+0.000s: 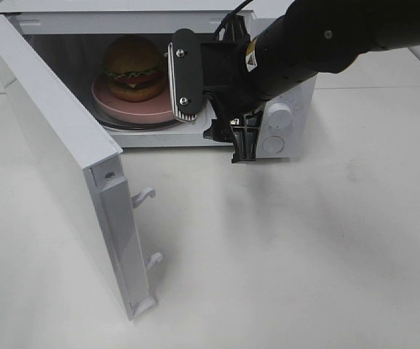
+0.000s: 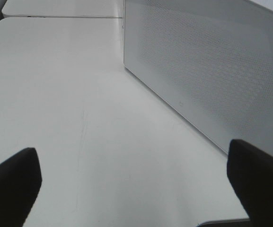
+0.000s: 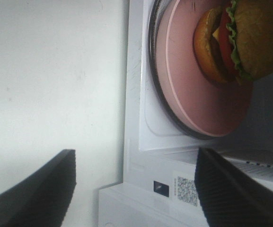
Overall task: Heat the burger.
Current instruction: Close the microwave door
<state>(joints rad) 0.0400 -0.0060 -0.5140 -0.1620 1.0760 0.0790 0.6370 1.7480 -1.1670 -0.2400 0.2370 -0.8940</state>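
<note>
- Burger (image 1: 132, 69) sits upright on the pink plate (image 1: 115, 107) inside the microwave (image 1: 279, 134), towards the left of the cavity
- Right claw (image 1: 211, 109) hangs just outside the cavity mouth, rolled on its side, jaws apart and holding nothing; the burger lies ahead of it, deeper in and a little to the left
- Door (image 1: 57, 138) stands swung wide, hinged at the cavity's left edge, its free edge with the latch hooks pointing out over the table (image 1: 304, 254)
- Left claw (image 2: 132, 158) is spread wide and empty, high over the table, near the door's perforated outer face but not touching it
- Judgement: loading looks done, so shutting the door comes next; the left arm is nearer and on the pushing side, while the right claw sits in the door's swing path and should clear first
</note>
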